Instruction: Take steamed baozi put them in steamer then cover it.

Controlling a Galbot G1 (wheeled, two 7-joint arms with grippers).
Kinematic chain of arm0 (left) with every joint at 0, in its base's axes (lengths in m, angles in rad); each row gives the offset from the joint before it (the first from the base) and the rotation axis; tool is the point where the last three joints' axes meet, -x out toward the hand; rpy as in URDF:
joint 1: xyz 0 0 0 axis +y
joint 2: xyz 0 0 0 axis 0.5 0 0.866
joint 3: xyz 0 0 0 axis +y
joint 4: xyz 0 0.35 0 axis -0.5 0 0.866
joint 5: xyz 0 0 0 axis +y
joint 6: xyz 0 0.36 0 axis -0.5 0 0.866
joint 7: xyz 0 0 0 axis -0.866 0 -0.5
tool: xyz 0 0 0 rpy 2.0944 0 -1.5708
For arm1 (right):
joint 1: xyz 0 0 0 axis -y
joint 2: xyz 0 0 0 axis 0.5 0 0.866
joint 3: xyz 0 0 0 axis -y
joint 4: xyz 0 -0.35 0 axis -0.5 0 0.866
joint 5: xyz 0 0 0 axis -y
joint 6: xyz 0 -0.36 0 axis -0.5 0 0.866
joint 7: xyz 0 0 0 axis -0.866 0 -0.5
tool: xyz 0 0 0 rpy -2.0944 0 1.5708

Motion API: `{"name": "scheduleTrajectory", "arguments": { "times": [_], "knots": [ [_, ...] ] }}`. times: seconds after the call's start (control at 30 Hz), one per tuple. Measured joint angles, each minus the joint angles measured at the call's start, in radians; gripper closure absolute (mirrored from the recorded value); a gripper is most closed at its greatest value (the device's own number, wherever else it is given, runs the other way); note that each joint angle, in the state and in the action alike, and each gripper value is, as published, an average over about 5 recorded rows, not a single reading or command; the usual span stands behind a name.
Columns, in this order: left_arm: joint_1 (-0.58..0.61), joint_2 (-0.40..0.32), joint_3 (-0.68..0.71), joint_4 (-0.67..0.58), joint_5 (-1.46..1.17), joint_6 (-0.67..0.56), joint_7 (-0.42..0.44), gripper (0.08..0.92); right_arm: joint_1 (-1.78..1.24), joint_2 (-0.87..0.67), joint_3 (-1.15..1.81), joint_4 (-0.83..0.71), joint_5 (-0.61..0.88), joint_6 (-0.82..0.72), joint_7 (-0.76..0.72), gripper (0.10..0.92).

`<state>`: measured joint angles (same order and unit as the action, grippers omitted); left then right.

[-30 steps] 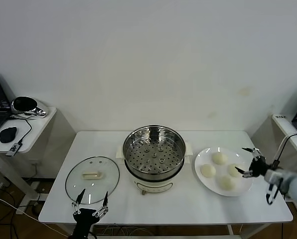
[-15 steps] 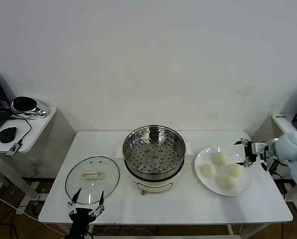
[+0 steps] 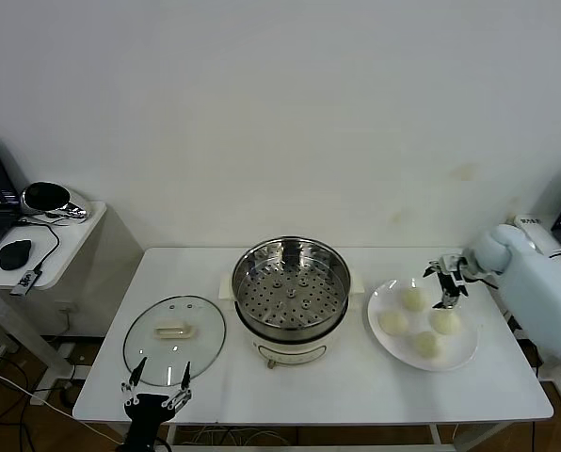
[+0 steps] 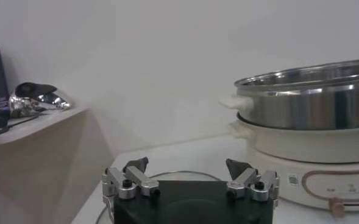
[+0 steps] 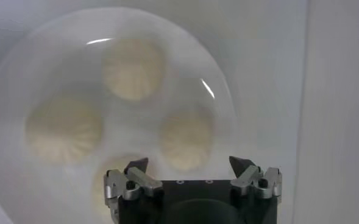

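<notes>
- Hanging above the far side of the flat round white plate (image 3: pixel 461 356), the right gripper (image 3: pixel 447 280) has its fingers spread apart and holds nothing.
- Four small round cream-white steamed baozi (image 3: pixel 413 298) sit on that plate, right under and just in front of this gripper.
- In the right wrist view the buns (image 5: pixel 133 68) look soft and smooth, with faint folds on top, and the plate (image 5: pixel 219 91) looks shiny.
- The round shiny steel steamer (image 3: pixel 291 285) stands in the middle of the white table (image 3: pixel 356 391), just left of the plate.
- It has many little holes in its bottom, sits on a cream-white pot base, and has no buns inside.
- The round clear glass cover (image 3: pixel 174 339) with a metal rim and a cream handle lies flat on the table, left of the steamer.
- The left gripper (image 3: pixel 155 390) waits raised at the near edge of the table, just in front of the cover, with its fingers apart and nothing between them.
- In the left wrist view the steamer (image 4: pixel 313 100) shows smooth steel walls.
</notes>
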<state>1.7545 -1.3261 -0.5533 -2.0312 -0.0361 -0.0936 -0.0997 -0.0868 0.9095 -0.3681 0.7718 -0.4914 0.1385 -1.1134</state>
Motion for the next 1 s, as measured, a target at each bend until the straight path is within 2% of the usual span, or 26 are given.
{"name": "scheduleTrajectory", "arguments": {
  "times": [0.3,1.0],
  "knots": [
    [-0.007,0.002,0.001,0.004,0.001,0.0,0.002,0.177,0.033,0.08,-0.021,-0.119,-0.042,0.007,0.002,0.212],
    [-0.007,0.003,-0.001,0.009,0.001,-0.007,0.002,0.177,0.054,0.175,-0.003,-0.258,-0.133,0.019,0.037,0.413]
  ]
}}
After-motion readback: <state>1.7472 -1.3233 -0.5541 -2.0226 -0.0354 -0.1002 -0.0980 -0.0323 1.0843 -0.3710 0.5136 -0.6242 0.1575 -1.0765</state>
